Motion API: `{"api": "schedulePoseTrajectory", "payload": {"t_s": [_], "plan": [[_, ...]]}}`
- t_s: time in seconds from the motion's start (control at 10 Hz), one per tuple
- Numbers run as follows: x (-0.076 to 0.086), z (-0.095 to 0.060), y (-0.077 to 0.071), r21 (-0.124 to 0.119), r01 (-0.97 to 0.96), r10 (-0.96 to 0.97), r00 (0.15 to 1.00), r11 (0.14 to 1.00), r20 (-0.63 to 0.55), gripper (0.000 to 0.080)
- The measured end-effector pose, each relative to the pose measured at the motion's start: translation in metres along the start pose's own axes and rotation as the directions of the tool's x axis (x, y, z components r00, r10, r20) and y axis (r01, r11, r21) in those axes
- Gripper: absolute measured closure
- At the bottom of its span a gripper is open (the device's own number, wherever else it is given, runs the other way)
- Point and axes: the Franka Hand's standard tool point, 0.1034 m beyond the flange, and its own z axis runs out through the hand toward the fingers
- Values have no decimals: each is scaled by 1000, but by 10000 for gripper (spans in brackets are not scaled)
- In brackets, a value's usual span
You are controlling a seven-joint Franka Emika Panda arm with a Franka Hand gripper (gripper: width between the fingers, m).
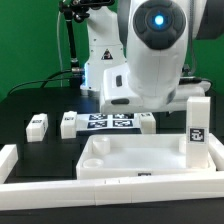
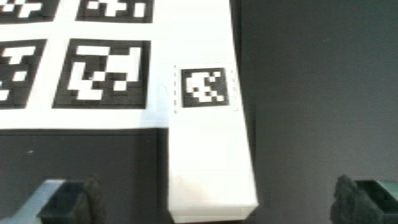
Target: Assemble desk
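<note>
One leg (image 1: 197, 125) stands upright in the corner socket of the tabletop (image 1: 120, 158) on the exterior view's right, so I judge that one leg is fitted and three are left. The tabletop lies by the edge of the worktop (image 1: 30, 105) nearest the exterior camera. Two loose legs (image 1: 38, 125) lie toward the exterior view's left. A third leg (image 2: 208, 150) lies against the marker board (image 2: 80, 70) mid-worktop. The gripper (image 2: 210, 203) is spread wide and empty, its fingers (image 2: 63, 200) straddling that third leg.

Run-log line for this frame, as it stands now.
phase: pre-grasp | jaws: open, over lying leg beside marker board | held: nothing | tabletop: upright leg at one corner
</note>
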Motion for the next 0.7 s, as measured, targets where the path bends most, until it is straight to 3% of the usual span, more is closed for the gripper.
{"api": "schedulePoseTrajectory", "payload": {"t_s": [0.2, 0.7], "plan": [[-1, 4, 3, 3, -8, 8, 996, 1000, 85, 151], [9, 28, 6, -6, -54, 54, 992, 999, 116, 151]]}}
